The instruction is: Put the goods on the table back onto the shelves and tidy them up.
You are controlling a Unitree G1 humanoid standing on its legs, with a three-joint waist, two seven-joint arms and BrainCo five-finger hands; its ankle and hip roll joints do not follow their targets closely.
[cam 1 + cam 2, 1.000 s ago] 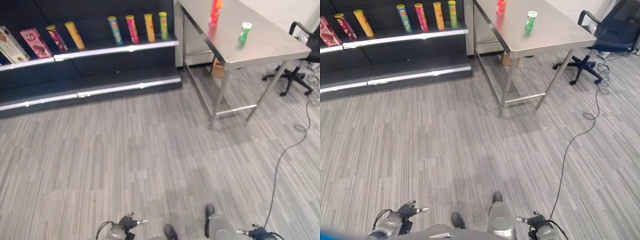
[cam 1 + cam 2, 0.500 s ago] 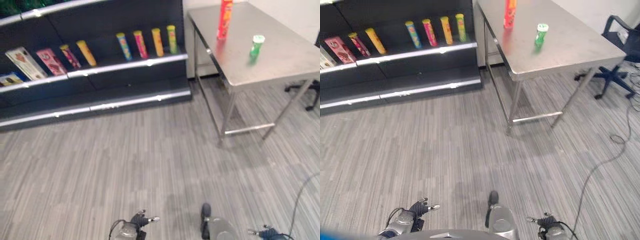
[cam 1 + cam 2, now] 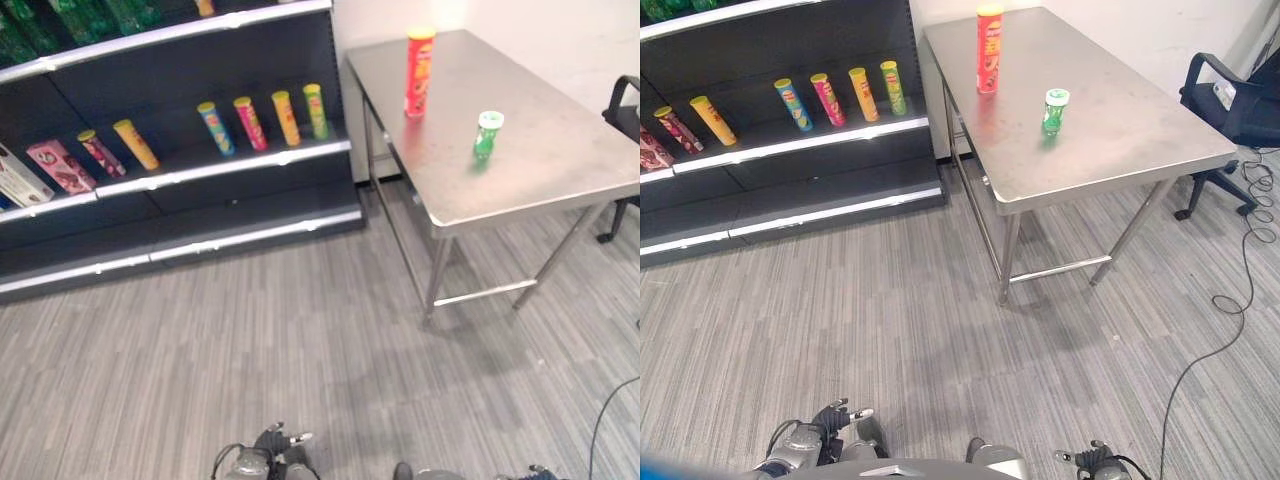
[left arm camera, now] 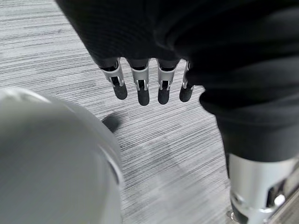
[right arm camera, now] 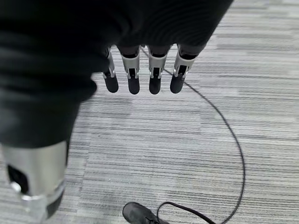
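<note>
1. Both hands hang low at the robot's sides above the grey striped floor [image 3: 250, 350], well apart from the goods; the left hand [image 4: 145, 88] shows its fingers straight and relaxed, holding nothing.
2. Likewise, the right hand [image 5: 140, 77] has its fingers hanging straight and loose over the floor, with nothing between them.
3. On the steel table [image 3: 1140, 130], at the far right of the scene, stand the two goods: a tall red tube [image 3: 989, 49] upright near the far edge, and a short green can [image 3: 1054, 111] upright nearer the middle of the top, a little apart from the tube.
4. To the left of the table stands the dark shelf unit [image 3: 250, 70], its end just beside the table's far corner.
5. Along the middle shelf lean several tubes in a row: a blue tube [image 3: 216, 128], a pink tube [image 3: 250, 123], an orange tube [image 3: 286, 117] and a green tube [image 3: 316, 110], close together.
6. Further left on that shelf lie a yellow tube [image 3: 135, 144], a dark red tube [image 3: 101, 153] and a pink box [image 3: 60, 166].
7. Beyond the table's right side stands a black office chair [image 3: 1230, 100].
</note>
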